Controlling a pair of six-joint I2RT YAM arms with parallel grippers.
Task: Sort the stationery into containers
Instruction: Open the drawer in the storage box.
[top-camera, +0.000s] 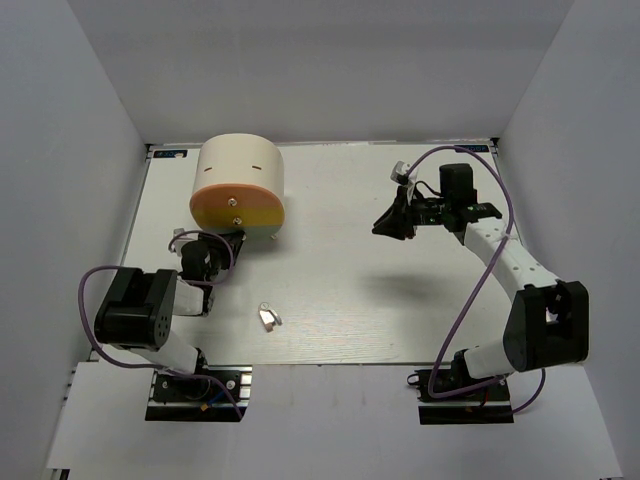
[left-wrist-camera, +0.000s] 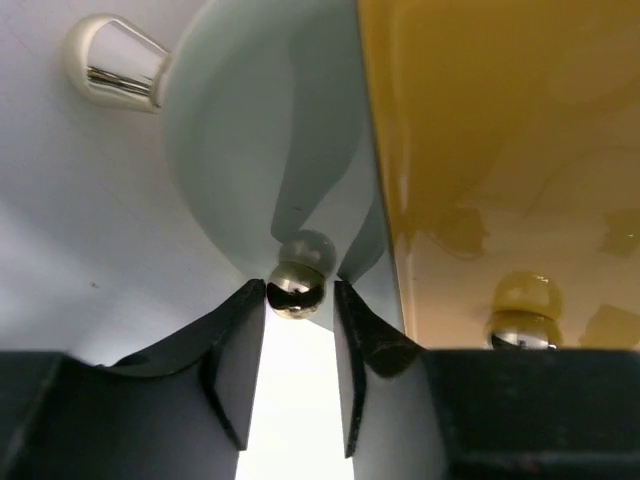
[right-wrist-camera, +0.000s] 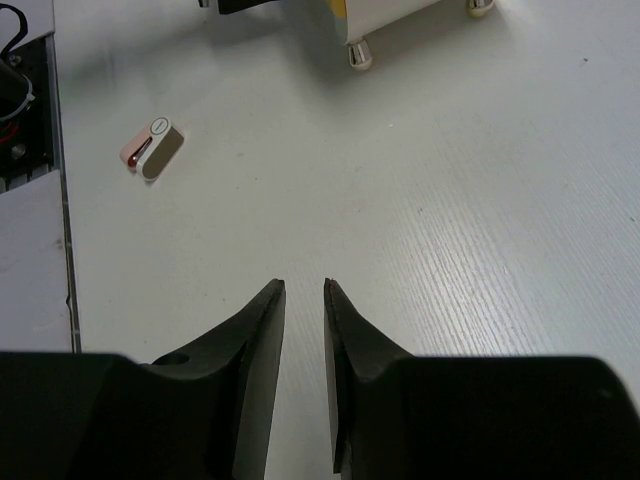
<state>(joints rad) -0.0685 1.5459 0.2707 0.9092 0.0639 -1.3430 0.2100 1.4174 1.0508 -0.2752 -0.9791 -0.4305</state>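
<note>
Left wrist view alone shows left hand (left-wrist-camera: 300, 292) closing on drawer knob (left-wrist-camera: 295, 287); right hand (right-wrist-camera: 304, 290) narrow.

One cream cabinet (top-camera: 240, 160), three drawer fronts – orange (top-camera: 222, 198), yellow (left-wrist-camera: 500, 150), pale green (left-wrist-camera: 250, 130) – one pinkish clip (top-camera: 268, 317), two arms (top-camera: 140, 310) (top-camera: 505, 255)

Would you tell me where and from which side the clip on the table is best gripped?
Come straight down on the clip and pinch across its narrow width, near the middle. It lies flat on the table and is oblong, so its long sides likely give the best hold.
</note>
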